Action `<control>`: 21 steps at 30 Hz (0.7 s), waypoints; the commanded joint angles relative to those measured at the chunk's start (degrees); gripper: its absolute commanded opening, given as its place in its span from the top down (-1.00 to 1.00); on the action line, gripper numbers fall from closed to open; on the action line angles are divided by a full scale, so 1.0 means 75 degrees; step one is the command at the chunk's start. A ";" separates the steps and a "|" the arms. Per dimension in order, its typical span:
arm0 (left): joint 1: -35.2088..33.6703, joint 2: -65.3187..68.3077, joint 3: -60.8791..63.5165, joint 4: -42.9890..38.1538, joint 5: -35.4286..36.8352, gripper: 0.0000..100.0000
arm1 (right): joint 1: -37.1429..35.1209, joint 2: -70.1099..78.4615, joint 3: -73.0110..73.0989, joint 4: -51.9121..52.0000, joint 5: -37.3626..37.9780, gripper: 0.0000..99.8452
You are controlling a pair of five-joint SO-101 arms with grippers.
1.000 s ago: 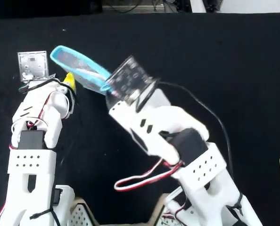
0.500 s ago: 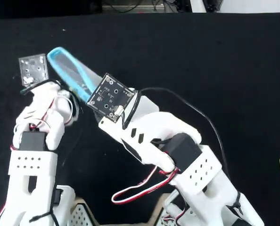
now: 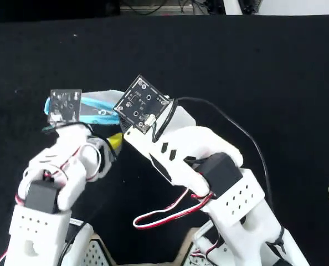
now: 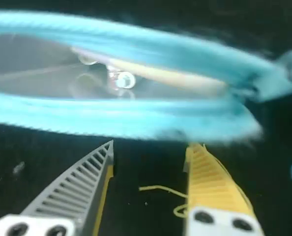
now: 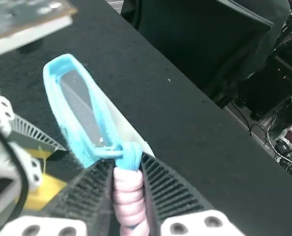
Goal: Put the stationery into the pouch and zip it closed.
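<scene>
Blue-trimmed clear pouch [image 5: 82, 113] sits betw. both arms over the counter [image 3: 264, 66]. Right tool [image 5: 129, 172]: clamped on pouch end at the pink coil [image 5: 129, 191]. Left tool [image 4: 148, 147]: part open, empty, just beside pouch rim. Step, prob.: zipping. Next: left must pinch rim firmly as counter-hold.

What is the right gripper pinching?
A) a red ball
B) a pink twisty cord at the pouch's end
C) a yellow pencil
B: in the right wrist view the right gripper is shut on the pink twisty cord at the end of the blue pouch.
</scene>
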 commanded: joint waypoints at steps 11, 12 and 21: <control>0.0334 -0.3071 0.1999 -0.1582 0.0047 0.53 | 0.0117 0.0006 -0.0275 -0.0270 0.0012 0.98; 0.0064 -0.3200 0.2174 -0.1782 0.0070 0.53 | 0.0141 0.0006 -0.0275 -0.0270 0.0012 0.98; -0.1295 -0.3470 0.2620 -0.2766 0.0094 0.53 | 0.0059 0.0006 -0.0311 -0.0281 0.0000 0.98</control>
